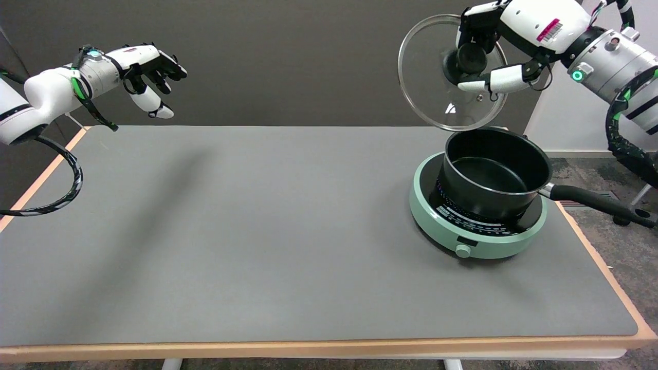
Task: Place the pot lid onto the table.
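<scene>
Over the grey table [257, 231], my right hand [493, 46] grips the glass pot lid [437, 82] by its knob, tilted above the saucepan [493, 174]; I should level it, clear the induction cooker [478, 241] and lower gently.

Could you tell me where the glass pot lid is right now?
Upper right of the head view: the round glass pot lid hangs tilted above the black pot, held by the right hand.

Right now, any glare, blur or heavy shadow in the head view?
Head view: sharp overall, no visible motion blur; small bright glint on the glass lid held by the right hand; soft diagonal shadow across the table; pot interior dark but readable.
</scene>
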